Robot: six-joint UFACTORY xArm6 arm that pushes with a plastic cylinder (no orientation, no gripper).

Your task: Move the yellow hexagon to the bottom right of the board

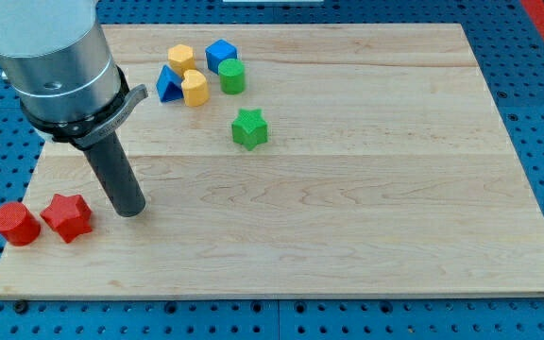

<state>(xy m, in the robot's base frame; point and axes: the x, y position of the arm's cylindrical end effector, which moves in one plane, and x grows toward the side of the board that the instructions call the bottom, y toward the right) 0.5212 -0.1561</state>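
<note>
Yellow hexagon [180,59] at desk [366,217] top-left cluster, untouched; my tip [131,210], a plain rod tool without jaws, beside red star [67,217].

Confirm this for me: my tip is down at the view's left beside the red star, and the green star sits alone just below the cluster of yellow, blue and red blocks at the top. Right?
Not quite. The camera view shows the cluster above the green star holds yellow, blue and green blocks: the green cylinder, not a red one. The rest stands: my tip is beside the red star at the view's left.

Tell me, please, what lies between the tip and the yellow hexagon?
Bare board, then the blue triangle in the camera view: my tip is toward the view's bottom left, the yellow hexagon at the top, the triangle just below it.
</note>
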